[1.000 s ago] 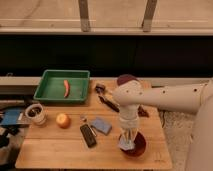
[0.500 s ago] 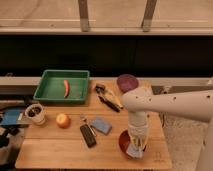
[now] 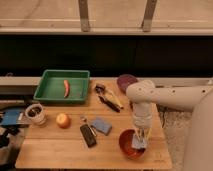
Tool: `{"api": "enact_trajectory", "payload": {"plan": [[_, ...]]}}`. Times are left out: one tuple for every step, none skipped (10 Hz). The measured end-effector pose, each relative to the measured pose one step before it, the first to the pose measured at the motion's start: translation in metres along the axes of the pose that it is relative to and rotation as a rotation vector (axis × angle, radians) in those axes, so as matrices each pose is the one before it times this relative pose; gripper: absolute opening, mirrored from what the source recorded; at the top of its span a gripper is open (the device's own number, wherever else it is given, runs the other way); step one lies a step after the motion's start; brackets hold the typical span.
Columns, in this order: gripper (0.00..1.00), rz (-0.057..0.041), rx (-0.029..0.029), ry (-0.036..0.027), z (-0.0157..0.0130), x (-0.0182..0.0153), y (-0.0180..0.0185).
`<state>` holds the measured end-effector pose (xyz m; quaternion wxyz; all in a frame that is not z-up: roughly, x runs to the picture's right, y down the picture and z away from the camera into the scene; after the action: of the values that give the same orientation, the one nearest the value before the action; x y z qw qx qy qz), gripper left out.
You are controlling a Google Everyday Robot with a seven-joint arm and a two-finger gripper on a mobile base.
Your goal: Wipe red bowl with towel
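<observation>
The red bowl (image 3: 128, 145) sits at the front right of the wooden table (image 3: 50, 150). My gripper (image 3: 140, 137) points down at a slant into the bowl's right side. It is shut on a pale grey towel (image 3: 139, 143) that lies pressed against the bowl's inside. The white arm (image 3: 170, 96) reaches in from the right.
A green tray (image 3: 47, 91) with a red chili (image 3: 66, 88) stands at the back left. A purple plate (image 3: 127, 80), dark utensils with a banana (image 3: 109, 97), a blue sponge (image 3: 102, 125), a black remote (image 3: 89, 135), an orange (image 3: 63, 120) and a cup (image 3: 35, 113) are also there.
My gripper with the towel has moved across the bowl's inside, ending over the bowl's right side, and the arm's elbow shifted toward the right.
</observation>
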<state>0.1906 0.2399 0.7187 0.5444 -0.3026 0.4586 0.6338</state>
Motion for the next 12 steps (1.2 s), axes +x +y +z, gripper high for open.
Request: {"api": "enact_trajectory", "payload": {"plan": [[0.0,-0.01219,0.00678,-0.00436,-0.00515,-0.00562,0.01193],[0.0,-0.01392,0.00589,-0.00351,-0.00365,-0.00412,0.01028],[0.0,-0.02833,0.00531,-0.00685,-0.00571,-0.00413,0.01706],[0.0,-0.02333,0.00257,-0.00472,-0.00283,-0.00112,0.01018],[0.0,-0.02577,0.00372,-0.00407,-0.00093,0.00188,0.00852],[0.0,-0.0244,0.00219,-0.00421,0.00095,0.00626,0.00768],[0.0,-0.01232,0.00113,-0.00283,0.00326,0.01002,0.00511],[0.0,-0.00204,-0.00023,-0.00029,0.00284,0.00732,-0.00031],[0.0,0.00655,-0.00028,0.00312,0.0057,0.01095,-0.00772],[0.0,0.01095,0.00009,0.00559,0.00601,0.00968,-0.01065],[0.0,0.01594,0.00037,0.0086,0.0059,0.00677,-0.01161],[0.0,0.02423,0.00182,0.01364,0.00611,0.00401,-0.01389]]}}
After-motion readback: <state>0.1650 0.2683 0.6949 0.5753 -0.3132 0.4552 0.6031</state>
